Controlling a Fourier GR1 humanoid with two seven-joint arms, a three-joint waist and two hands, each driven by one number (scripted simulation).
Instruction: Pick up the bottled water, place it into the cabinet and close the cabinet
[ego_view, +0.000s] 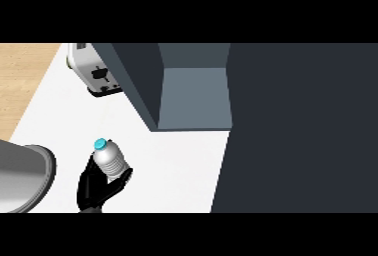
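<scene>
A grey metal object curves in at the far left of a white counter (177, 165). Just right of it, one black hand (100, 186), whether left or right is unclear, curls round a clear bottle (111, 161) with a blue cap (100, 144). Farther back stands a white toaster (94, 70). To the right, the dark cabinet (193, 95) stands open, its door (303, 130) filling the right side.

Clear bottled water (109, 159) with blue cap stands tilted; dark cabinet (193, 95) stands open.
</scene>
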